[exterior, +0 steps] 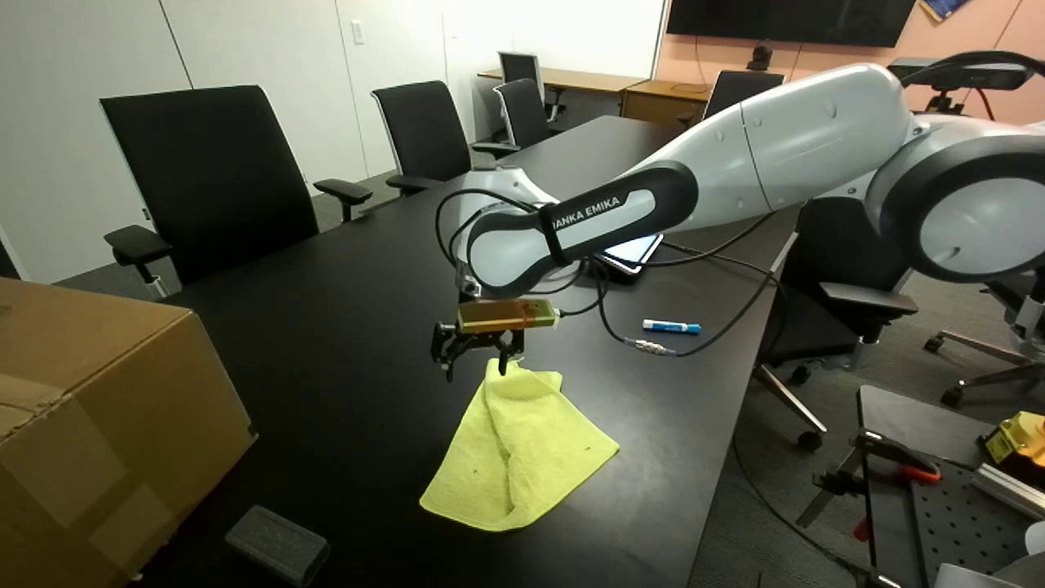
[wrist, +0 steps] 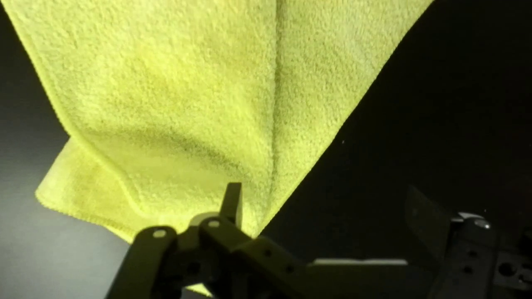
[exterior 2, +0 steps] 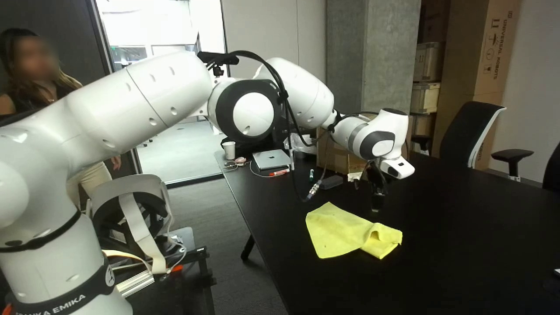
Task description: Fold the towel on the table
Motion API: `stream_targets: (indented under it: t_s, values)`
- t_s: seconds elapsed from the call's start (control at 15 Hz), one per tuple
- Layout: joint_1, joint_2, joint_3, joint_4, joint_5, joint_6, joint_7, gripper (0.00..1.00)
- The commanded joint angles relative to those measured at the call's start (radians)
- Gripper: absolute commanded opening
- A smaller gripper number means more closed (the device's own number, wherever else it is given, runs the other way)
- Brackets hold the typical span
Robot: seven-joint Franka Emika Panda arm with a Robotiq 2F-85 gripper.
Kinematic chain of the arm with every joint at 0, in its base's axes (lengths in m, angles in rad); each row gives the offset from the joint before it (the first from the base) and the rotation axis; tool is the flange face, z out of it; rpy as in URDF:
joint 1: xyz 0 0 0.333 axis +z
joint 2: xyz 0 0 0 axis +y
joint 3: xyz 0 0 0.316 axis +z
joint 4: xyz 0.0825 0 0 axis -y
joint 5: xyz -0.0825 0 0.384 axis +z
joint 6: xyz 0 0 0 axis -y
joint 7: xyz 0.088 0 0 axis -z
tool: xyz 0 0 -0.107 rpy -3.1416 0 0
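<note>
The gripper (wrist: 326,207) hangs with its jaws spread wide and nothing visibly caught between them; whether a fingertip brushes cloth cannot be told. In the wrist view one finger (wrist: 233,203) stands over the narrow, gathered end of the towel (exterior: 539,457), while the other finger (wrist: 430,224) is over bare black table (exterior: 367,392). That lopsided stance looks the likeliest source of trouble: closing from here might pinch only an edge, or push the cloth aside without gathering it. The towel lies on the table, partly creased, a long ridge running toward that end, where, in an exterior view, it curls over on itself. A grasp there could take several layers and drag the whole cloth along, or catch the top layer alone and let the corner beneath slip out. The table top looks smooth and shiny, so the towel may well slide rather than fold, and coming down too low could jam the fingertips against the hard surface. The cable (exterior: 651,347) slung from the arm (exterior: 759,155) shows beside a blue marker (exterior: 671,327); how high it hangs is unclear, but if low, a broad sweep might knock the marker. Farther off, a dark block (exterior: 277,543) and a cardboard box (exterior: 131,416) sit apart from the towel, a likely hazard only if the pull runs long that way.
</note>
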Motion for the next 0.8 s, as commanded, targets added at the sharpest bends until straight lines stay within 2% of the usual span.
stream_targets:
  t_s: [0.0, 0.07, 0.13, 0.4, 0.73]
  values:
    - [-0.007, -0.118, 0.05, -0.243, 0.023, 0.105, -0.069, 1.0]
    - [-0.007, -0.129, 0.059, -0.29, 0.021, 0.132, -0.075, 1.0]
    - [0.012, -0.137, 0.037, -0.329, 0.052, 0.155, -0.096, 1.0]
    - [0.028, -0.201, 0.02, -0.518, 0.074, 0.263, -0.129, 1.0]
    - [0.057, -0.343, -0.02, -0.742, 0.059, 0.437, -0.151, 1.0]
